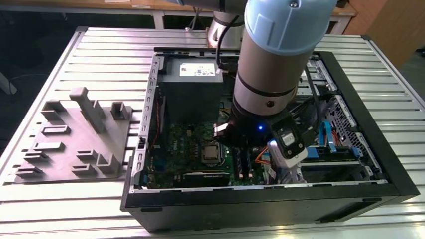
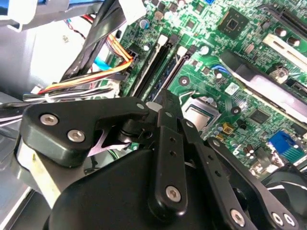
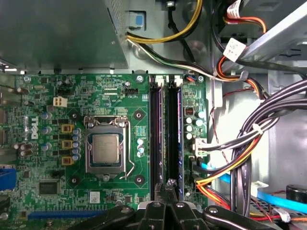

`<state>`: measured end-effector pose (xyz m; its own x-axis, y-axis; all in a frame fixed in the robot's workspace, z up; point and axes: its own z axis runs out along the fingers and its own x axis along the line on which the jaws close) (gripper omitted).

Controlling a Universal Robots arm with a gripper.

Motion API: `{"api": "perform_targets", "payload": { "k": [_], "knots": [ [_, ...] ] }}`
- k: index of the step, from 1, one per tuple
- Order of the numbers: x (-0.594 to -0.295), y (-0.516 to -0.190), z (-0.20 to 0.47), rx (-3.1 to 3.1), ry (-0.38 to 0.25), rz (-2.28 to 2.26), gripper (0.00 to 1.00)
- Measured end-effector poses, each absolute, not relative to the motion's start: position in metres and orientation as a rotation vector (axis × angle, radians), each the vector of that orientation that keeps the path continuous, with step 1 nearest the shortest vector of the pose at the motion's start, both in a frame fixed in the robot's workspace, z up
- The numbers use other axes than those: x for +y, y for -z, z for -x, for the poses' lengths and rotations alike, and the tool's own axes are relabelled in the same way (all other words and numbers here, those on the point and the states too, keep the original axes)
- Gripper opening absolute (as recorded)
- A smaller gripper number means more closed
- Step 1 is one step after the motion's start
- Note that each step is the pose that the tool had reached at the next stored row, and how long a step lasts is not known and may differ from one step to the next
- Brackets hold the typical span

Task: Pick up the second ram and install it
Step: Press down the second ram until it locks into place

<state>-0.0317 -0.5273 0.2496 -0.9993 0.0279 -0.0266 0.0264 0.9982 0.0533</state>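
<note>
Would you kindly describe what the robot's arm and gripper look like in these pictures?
In the exterior view the arm is a thick silver-grey tube with a pale blue joint cap, a black cable along it and a dark wrist with a small blue light. In the second wrist view the gripper is matte black, built of bolted linkage bars with silver screws.

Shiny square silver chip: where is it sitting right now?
In the first wrist view the square silver chip sits in its metal socket on the green circuit board, a little apart from the two long dark slot rails.

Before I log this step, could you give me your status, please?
Gripper shut, low over memory slots. Second ram: cannot tell if seated or held. Cable bundle alongside.
</note>
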Motion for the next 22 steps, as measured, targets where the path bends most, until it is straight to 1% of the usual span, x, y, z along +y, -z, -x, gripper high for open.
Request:
{"api": "perform_targets", "payload": {
  "k": [13, 22],
  "knots": [
    [-0.502, -0.249, 0.032, 3.113, -0.083, -0.042, 0.1],
    [-0.494, -0.25, 0.032, 3.113, -0.082, -0.042, 0.1]
  ]
}}
